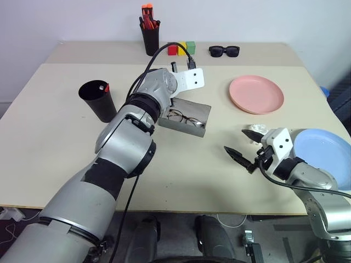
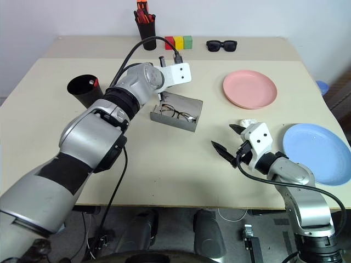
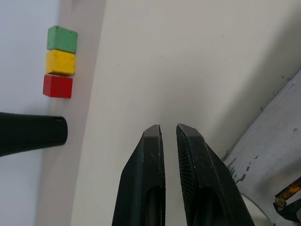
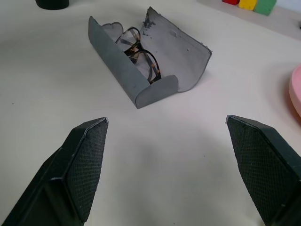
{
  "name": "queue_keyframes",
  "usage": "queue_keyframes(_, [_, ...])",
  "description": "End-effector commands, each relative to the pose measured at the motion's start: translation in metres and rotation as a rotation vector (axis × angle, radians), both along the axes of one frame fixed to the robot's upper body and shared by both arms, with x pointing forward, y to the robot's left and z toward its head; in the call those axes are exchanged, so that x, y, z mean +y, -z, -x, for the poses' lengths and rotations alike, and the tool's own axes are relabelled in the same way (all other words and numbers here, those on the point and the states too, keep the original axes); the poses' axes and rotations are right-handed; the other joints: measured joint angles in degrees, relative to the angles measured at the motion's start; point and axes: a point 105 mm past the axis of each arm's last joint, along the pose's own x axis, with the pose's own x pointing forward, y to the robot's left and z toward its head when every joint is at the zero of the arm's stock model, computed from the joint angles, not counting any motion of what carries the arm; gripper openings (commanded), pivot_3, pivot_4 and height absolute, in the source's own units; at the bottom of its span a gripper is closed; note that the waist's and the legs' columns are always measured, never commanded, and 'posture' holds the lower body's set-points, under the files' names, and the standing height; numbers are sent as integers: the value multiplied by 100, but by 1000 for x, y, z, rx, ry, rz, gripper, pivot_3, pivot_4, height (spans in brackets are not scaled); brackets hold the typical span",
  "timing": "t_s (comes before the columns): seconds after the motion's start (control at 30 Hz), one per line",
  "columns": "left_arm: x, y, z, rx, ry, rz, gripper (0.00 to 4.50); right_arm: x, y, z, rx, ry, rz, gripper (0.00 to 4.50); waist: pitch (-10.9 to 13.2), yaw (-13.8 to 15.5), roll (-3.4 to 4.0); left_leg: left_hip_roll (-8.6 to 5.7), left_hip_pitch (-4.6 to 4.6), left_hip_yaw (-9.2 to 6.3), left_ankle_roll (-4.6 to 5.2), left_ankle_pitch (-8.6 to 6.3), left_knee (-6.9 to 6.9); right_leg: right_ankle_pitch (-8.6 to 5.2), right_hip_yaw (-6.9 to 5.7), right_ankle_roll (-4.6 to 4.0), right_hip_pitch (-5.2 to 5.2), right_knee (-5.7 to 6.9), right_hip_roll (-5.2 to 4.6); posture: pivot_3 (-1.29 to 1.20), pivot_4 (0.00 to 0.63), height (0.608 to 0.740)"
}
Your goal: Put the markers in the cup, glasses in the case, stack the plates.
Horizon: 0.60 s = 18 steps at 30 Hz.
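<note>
The black cup (image 1: 98, 99) stands at the left of the table, and a red marker (image 1: 105, 86) shows at its rim. Mid-table the grey case (image 4: 183, 61) lies open with the wire-frame glasses (image 4: 141, 56) inside. My left gripper (image 3: 168, 128) is shut with nothing between its fingers; it hovers just beyond the case's far side, with the raised lid (image 3: 277, 141) beside it. My right gripper (image 1: 237, 141) stands open and empty nearer me, to the right of the case. The pink plate (image 1: 256, 94) and the blue plate (image 1: 323, 156) lie apart on the right.
At the table's far edge stand a black pen holder (image 1: 149, 38) with orange-red pens, three coloured blocks (image 1: 181, 49) and black sunglasses (image 1: 224, 51). A small white crumpled thing (image 1: 256, 129) lies beside my right gripper.
</note>
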Motion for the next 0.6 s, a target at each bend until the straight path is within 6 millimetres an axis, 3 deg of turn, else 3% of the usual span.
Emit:
queue_keyframes(0.03, [-3, -8, -1, -40, 9, -39, 481, 2, -13, 4, -53, -5, -1, 4124, 0, 1, 0, 0, -1, 0, 0, 0, 1, 0, 0, 0, 0, 0, 0, 0, 150, 740])
queue_keyframes(0.6, [-12, 18, 7, 40, 41, -65, 481, 1, -7, 7, -41, 5, -7, 4124, -1, -3, 2, 0, -1, 0, 1, -1, 5, 0, 0, 0, 1, 1, 0, 0, 150, 740])
